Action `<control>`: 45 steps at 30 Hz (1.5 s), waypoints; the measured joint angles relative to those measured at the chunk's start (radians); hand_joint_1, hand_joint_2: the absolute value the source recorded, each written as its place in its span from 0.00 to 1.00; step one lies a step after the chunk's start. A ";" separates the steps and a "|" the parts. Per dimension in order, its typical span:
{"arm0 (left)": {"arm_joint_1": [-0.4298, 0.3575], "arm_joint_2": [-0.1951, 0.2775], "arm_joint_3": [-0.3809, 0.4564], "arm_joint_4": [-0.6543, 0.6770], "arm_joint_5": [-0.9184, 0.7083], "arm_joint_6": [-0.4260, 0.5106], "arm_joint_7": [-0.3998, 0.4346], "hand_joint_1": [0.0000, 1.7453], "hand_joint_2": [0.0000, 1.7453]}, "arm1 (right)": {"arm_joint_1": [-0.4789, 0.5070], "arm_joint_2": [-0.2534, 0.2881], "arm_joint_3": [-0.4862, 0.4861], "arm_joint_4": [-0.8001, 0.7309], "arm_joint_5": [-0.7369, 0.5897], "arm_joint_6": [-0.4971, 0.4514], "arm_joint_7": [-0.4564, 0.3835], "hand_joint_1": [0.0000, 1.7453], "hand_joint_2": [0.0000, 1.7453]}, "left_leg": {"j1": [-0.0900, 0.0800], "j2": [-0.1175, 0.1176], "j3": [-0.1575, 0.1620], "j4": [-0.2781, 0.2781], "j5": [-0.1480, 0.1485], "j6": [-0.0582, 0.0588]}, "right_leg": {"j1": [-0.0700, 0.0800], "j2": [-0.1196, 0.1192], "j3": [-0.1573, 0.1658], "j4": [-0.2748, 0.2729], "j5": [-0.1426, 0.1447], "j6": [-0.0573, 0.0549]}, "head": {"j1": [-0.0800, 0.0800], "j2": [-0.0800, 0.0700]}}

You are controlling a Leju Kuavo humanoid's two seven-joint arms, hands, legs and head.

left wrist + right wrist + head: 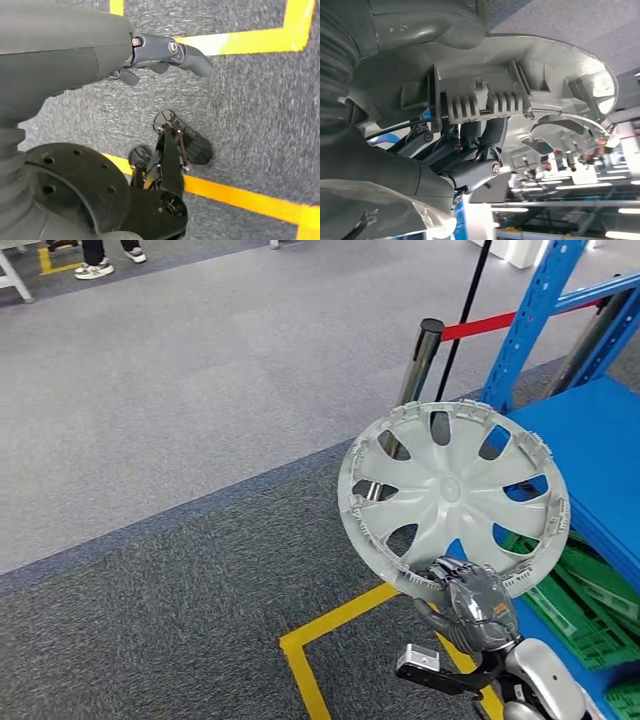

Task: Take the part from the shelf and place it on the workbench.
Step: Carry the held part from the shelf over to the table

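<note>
Silver-grey plastic, spoked and round, the wheel cover [451, 488] is up in the air in the head view, tilted so that its inner face looks toward the camera, with the blue shelf [604, 450] just behind and to the right of it. The right hand [469, 602] grasps it at its lower rim, fingers curled over the edge, and nothing else bears it. From the right wrist view the same hold shows from close behind: dark fingers [478, 160] pressed against the ribbed clips on the underside of the cover [546, 75], the thick thumb lying across the other face of the rim (the far edge of the disc stands out against the ceiling lights).

Green plastic crates [592, 595] lie on the shelf's lower level, partly seen through the cover's cut-outs. A metal post [420, 360] with a red barrier belt [483, 325] stands on the carpet beside the shelf's blue upright. Yellow tape [332, 635] marks a corner on the dark carpet below the cover. At the far top left a person's shoes [94, 270] stand on the darker carpet beyond the lighter grey floor.

The left hand [170, 52] hangs over dark carpet crossed by yellow tape lines [241, 42]; its fingers are stretched out and apart, and it carries nothing.
</note>
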 joint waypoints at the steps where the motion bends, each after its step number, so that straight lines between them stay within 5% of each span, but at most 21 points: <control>1: 0.000 0.002 0.000 0.000 -0.002 -0.002 0.000 0.00 1.00 | -0.001 0.000 0.002 0.000 0.003 0.000 0.000 1.00 1.00 | 0.000 -0.012 -0.006 0.007 -0.002 -0.005 | -0.002 0.016 0.014 -0.027 0.004 -0.002 | 0.000 0.000; 4: 0.003 0.008 0.000 0.001 -0.010 -0.004 0.002 0.00 1.00 | -0.012 0.001 0.010 -0.001 0.011 0.002 0.000 1.00 1.00 | 0.005 -0.036 -0.017 0.011 0.001 -0.018 | 0.000 0.003 0.024 -0.034 0.000 -0.021 | 0.000 0.000; 6: 0.004 0.012 0.000 0.002 -0.014 -0.004 0.005 0.00 1.00 | -0.023 0.002 0.013 -0.001 0.014 0.007 0.001 1.00 1.00 | 0.003 0.001 -0.034 0.047 -0.021 -0.029 | 0.000 -0.021 0.029 -0.037 0.001 -0.035 | -0.006 0.000; 8: 0.002 0.014 0.000 0.003 -0.016 -0.004 0.008 0.00 1.00 | -0.029 0.003 0.016 -0.001 0.017 0.009 0.002 1.00 1.00 | 0.005 0.060 -0.086 0.156 -0.074 -0.040 | 0.003 -0.048 0.034 -0.037 -0.003 -0.045 | -0.012 0.000; 11: 0.001 0.017 0.000 0.003 -0.017 -0.004 0.010 0.00 1.00 | -0.037 0.003 0.024 0.000 0.019 0.009 0.002 1.00 1.00 | 0.010 0.085 -0.153 0.288 -0.110 -0.043 | 0.010 -0.091 0.040 -0.037 -0.010 -0.051 | -0.013 0.000; 13: 0.003 0.019 0.000 0.003 -0.018 -0.004 0.011 0.00 1.00 | -0.043 0.003 0.030 0.000 0.019 0.009 0.002 1.00 1.00 | 0.007 0.094 -0.116 0.211 -0.053 -0.033 | 0.013 -0.116 0.047 -0.038 -0.016 -0.051 | -0.013 0.000; 15: 0.002 0.021 0.000 0.004 -0.018 -0.005 0.011 0.00 1.00 | -0.049 0.003 0.033 0.000 0.019 0.009 0.002 1.00 1.00 | -0.008 0.135 -0.052 0.079 -0.002 -0.016 | 0.016 -0.139 0.054 -0.038 -0.022 -0.046 | -0.013 0.000; 17: 0.000 0.024 0.000 0.004 -0.019 -0.007 0.011 0.00 1.00 | -0.054 0.003 0.035 0.000 0.019 0.009 0.001 1.00 1.00 | -0.022 0.160 -0.024 0.017 0.007 -0.006 | 0.019 -0.161 0.058 -0.042 -0.027 -0.038 | -0.013 0.000; 19: 0.002 0.026 0.000 0.004 -0.019 -0.010 0.011 0.00 1.00 | -0.060 0.004 0.040 0.000 0.019 0.009 0.000 1.00 1.00 | -0.021 0.142 -0.021 0.004 0.009 0.001 | 0.020 -0.180 0.064 -0.050 -0.030 -0.028 | -0.013 0.000; 22: 0.003 0.027 0.000 0.004 -0.019 -0.011 0.011 0.00 1.00 | -0.066 0.006 0.044 0.002 0.019 0.009 0.000 1.00 1.00 | -0.010 0.107 0.001 -0.027 0.021 0.014 | 0.017 -0.118 0.042 0.007 -0.070 -0.020 | -0.009 0.000; 24: 0.000 0.027 0.000 0.004 -0.020 -0.012 0.011 0.00 1.00 | -0.067 0.006 0.046 0.004 0.019 0.009 0.000 1.00 1.00 | -0.008 0.084 0.004 -0.030 0.021 0.018 | 0.016 -0.065 -0.023 0.128 -0.119 -0.017 | -0.004 0.000; 26: 0.000 0.026 0.000 0.005 -0.020 -0.012 0.011 0.00 1.00 | -0.066 0.006 0.049 0.005 0.020 0.010 -0.001 1.00 1.00 | -0.007 0.057 0.005 -0.027 0.018 0.018 | 0.014 -0.054 -0.076 0.203 -0.126 -0.010 | 0.000 0.000; 28: 0.000 0.025 0.000 0.006 -0.021 -0.013 0.011 0.00 1.00 | -0.066 0.006 0.052 0.006 0.020 0.009 0.000 1.00 1.00 | -0.003 0.027 0.006 -0.019 0.013 0.012 | 0.009 -0.049 -0.061 0.136 -0.058 -0.004 | 0.000 0.000; 30: 0.000 0.026 0.000 0.006 -0.023 -0.012 0.011 0.00 1.00 | -0.068 0.006 0.054 0.007 0.019 0.008 0.000 1.00 1.00 | 0.001 -0.001 0.002 -0.001 0.001 0.001 | 0.000 -0.010 -0.011 0.019 -0.003 0.003 | 0.001 0.000; 32: 0.000 0.028 0.000 0.006 -0.026 -0.011 0.010 0.00 1.00 | -0.071 0.006 0.057 0.008 0.020 0.008 -0.002 1.00 1.00 | 0.003 -0.023 -0.010 0.014 -0.004 -0.010 | -0.003 0.021 0.014 -0.026 0.000 -0.001 | 0.003 0.000; 34: 0.003 0.029 0.000 0.007 -0.030 -0.011 0.010 0.00 1.00 | -0.077 0.006 0.060 0.009 0.021 0.007 -0.003 1.00 1.00 | 0.005 -0.044 -0.018 0.016 -0.002 -0.017 | -0.001 0.009 0.018 -0.026 -0.001 -0.013 | 0.002 0.000; 37: 0.004 0.030 0.000 0.008 -0.037 -0.011 0.010 0.00 1.00 | -0.084 0.008 0.061 0.009 0.021 0.007 -0.002 1.00 1.00 | 0.004 0.012 -0.044 0.073 -0.034 -0.030 | -0.001 -0.029 0.030 -0.032 -0.003 -0.032 | -0.004 0.000; 39: 0.001 0.029 0.000 0.008 -0.040 -0.011 0.010 0.00 1.00 | -0.084 0.008 0.061 0.009 0.021 0.007 -0.004 1.00 1.00 | 0.006 0.069 -0.105 0.196 -0.086 -0.039 | 0.006 -0.057 0.037 -0.033 -0.009 -0.042 | -0.009 0.000; 41: 0.000 0.029 0.000 0.009 -0.043 -0.011 0.011 0.00 1.00 | -0.085 0.008 0.062 0.010 0.021 0.007 -0.006 1.00 1.00 | 0.010 0.083 -0.156 0.292 -0.110 -0.041 | 0.011 -0.086 0.043 -0.033 -0.015 -0.047 | -0.009 0.000; 43: 0.001 0.028 0.000 0.010 -0.045 -0.010 0.012 0.00 1.00 | -0.088 0.008 0.063 0.010 0.020 0.007 -0.008 1.00 1.00 | 0.010 0.089 -0.143 0.254 -0.067 -0.034 | 0.013 -0.110 0.053 -0.033 -0.024 -0.047 | -0.009 0.000; 45: 0.001 0.029 0.000 0.011 -0.046 -0.009 0.012 0.00 1.00 | -0.091 0.009 0.063 0.010 0.019 0.007 -0.008 1.00 1.00 | -0.003 0.130 -0.083 0.127 0.000 -0.019 | 0.015 -0.133 0.064 -0.034 -0.034 -0.041 | -0.009 0.000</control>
